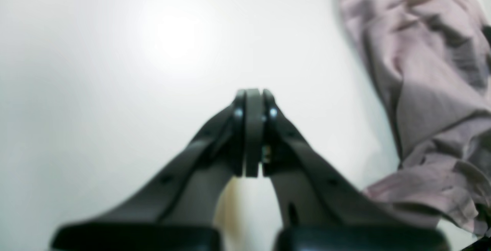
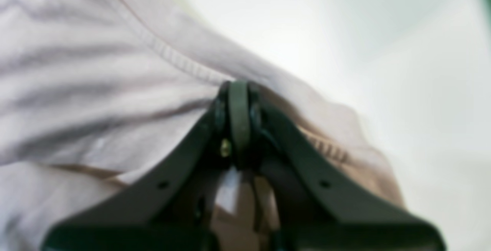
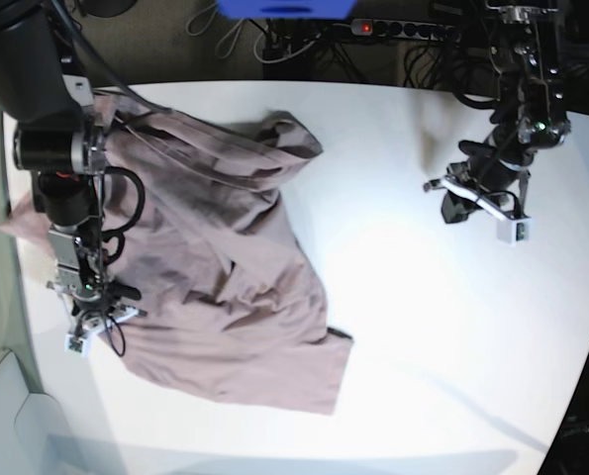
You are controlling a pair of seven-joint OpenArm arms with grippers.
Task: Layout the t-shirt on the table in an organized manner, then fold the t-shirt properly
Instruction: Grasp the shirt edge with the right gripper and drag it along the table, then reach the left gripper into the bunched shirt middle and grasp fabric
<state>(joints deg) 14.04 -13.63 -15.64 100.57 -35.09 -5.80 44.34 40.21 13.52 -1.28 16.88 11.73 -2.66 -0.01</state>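
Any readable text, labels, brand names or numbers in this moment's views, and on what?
None can be read.
t-shirt: plain, no print or label showing.
table: bare white, no markings.
Both wrist views are too blurred to show any lettering on the arms.

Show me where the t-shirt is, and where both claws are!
t-shirt (image 3: 225, 297): base view, on the wrinkled middle of the cloth.
right claw (image 2: 238, 101): right wrist view, at the shut tips pinching the shirt's hem.
left claw (image 1: 253, 109): left wrist view, at the shut tips over bare table.
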